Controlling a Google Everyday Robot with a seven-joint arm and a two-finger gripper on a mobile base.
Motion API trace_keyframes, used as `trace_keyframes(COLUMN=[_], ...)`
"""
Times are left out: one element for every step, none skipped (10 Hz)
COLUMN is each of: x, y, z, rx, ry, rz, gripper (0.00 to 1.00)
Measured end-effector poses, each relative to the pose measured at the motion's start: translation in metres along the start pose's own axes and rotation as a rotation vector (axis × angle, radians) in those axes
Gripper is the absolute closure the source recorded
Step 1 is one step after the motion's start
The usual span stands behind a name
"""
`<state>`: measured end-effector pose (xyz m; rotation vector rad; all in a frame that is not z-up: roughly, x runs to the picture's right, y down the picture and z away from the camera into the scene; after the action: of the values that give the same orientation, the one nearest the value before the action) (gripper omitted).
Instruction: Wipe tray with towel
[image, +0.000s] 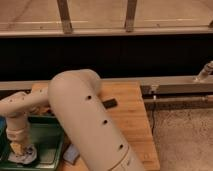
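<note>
A green tray (47, 137) sits at the front left corner of the wooden table (127, 120). A crumpled white towel (26, 157) lies in the tray's front left part. My gripper (19, 148) points down at a slant into the tray and is right above the towel. The thick white arm (85, 120) sweeps across the foreground and hides part of the tray's right side.
A small black object (109, 103) lies on the table right of the arm. A blue-grey item (71, 154) lies by the tray's right edge, partly under the arm. A metal rail (175, 87) runs behind the table. Speckled floor (185, 135) is to the right.
</note>
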<state>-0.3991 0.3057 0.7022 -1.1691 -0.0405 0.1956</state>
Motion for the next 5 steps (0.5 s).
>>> trace_keyframes(x=[0.021,0.039,0.05,0.06,0.067], y=[0.003,-0.001,-0.009,-0.02,-0.035], z=[-0.001,-0.004,-0.008,-0.014,-0.02], rx=[0.008,0.015,0.021,0.027,0.033], ry=[-0.003,-0.011,-0.017,-0.019,-0.018], rz=[0.041,0.085,0.114,0.142,0.156], gripper=[1.0,1.0,1.0,1.0,1.0])
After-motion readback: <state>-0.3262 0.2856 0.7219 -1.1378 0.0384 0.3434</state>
